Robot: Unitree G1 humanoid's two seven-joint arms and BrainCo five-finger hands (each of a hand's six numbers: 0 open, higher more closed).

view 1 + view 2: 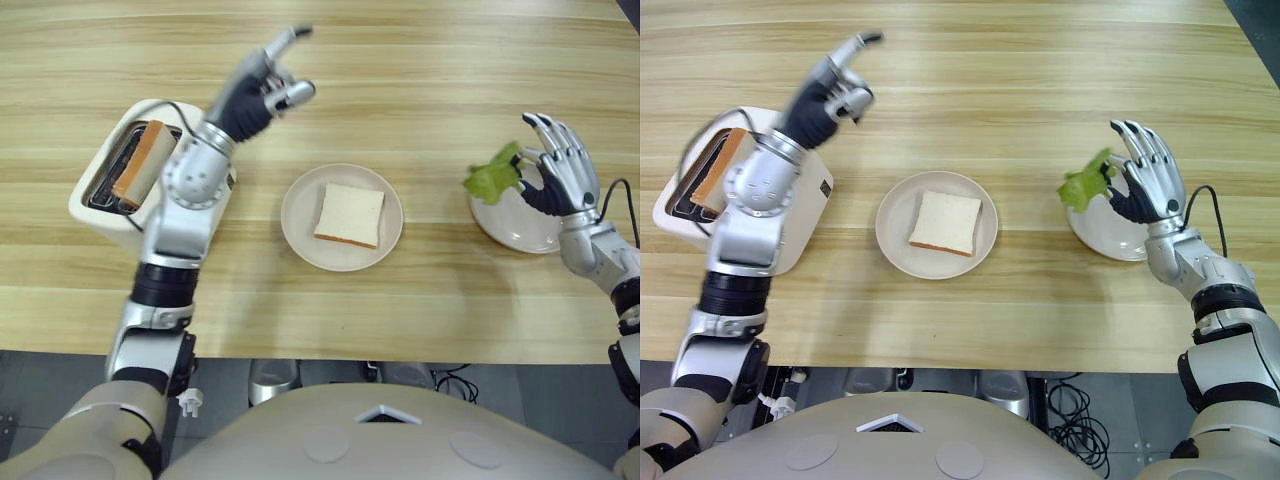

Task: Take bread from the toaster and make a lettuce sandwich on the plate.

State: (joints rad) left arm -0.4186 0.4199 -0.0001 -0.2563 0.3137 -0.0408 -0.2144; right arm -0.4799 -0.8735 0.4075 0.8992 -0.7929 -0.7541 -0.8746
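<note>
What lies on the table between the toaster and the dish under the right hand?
The plate with one bread slice on it, seen in both eye views. Nothing else rests on the table along that stretch.

The toaster (88,205) stands on the table (420,80), below and to the left of the left hand (255,95), with one bread slice (145,160) upright in its slot. The plate (300,215) lies between the two hands, nearer the robot than the left hand, with another slice (349,214) flat on it. A small dish (510,228) lies under the right hand (562,175). The lettuce (492,176) is at that hand's left side, above the dish's left rim.
</note>
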